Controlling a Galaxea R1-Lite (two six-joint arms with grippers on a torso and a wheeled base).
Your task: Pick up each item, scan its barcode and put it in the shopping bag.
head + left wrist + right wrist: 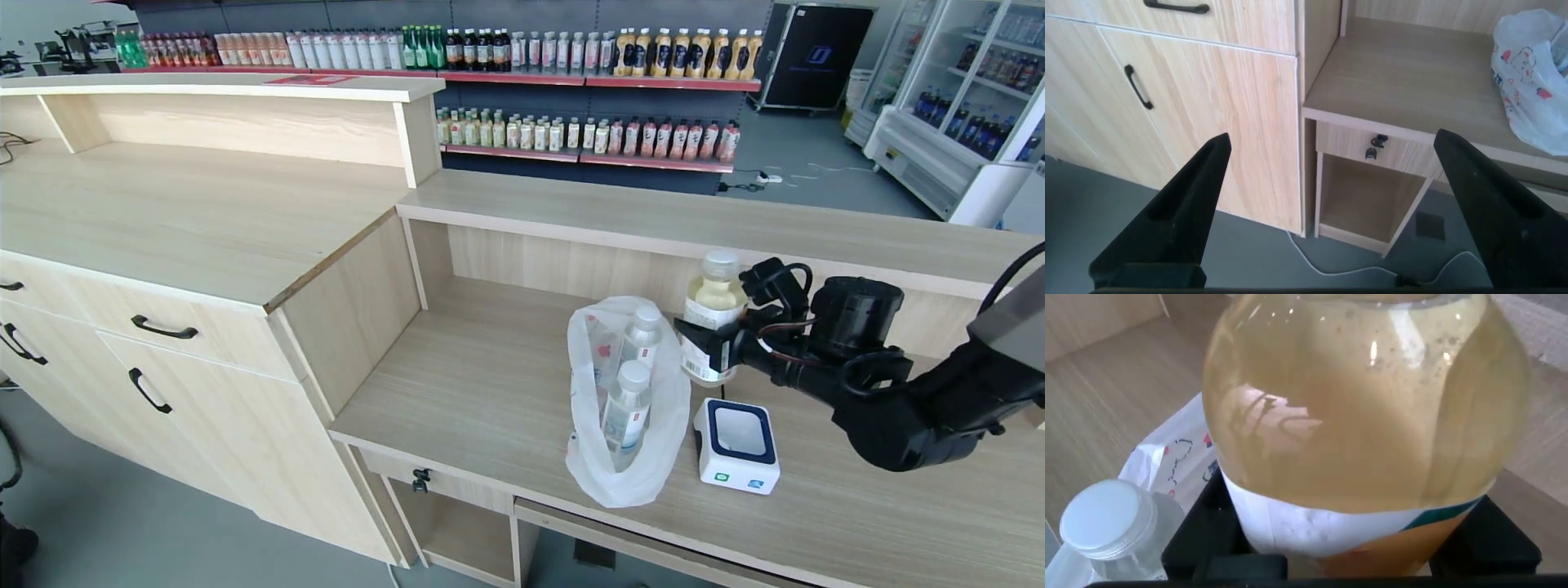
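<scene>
Shop shelves (571, 82) packed with rows of drinks run along the back wall, and a glass-door fridge (963, 106) stands off to the right. Closer to me is a pale wood counter (482, 384). A taller cabinet (163, 269) with black drawer handles sits to its left.

On the lower counter top a white shopping bag (671, 416) lies with its mouth open. Two clear bottles (629, 408) sit inside it, both with white caps, one behind the other. From the left wrist camera I see the bag (1535, 73) near the front edge of the counter.

My right gripper (706, 347) comes in from the right and is clamped around the labelled lower half of a yellow drink bottle (714, 302). It holds the bottle upright in the air. The bottle hangs just beside the bag's mouth, on its right, and behind the scanner. The right wrist camera shows the bottle (1364, 416) close up, with a black finger on either side of its label. The bag (1167, 457) and one clear bottle's cap (1106, 518) lie below.

My left gripper (1331, 220) is held high in front of the cabinet with its fingers spread wide and nothing between them.

A small white scanner (736, 445) with a dark-framed window sits on the counter just right of the bag. A small lock (1374, 147) shows on the drawer front under the counter edge.
</scene>
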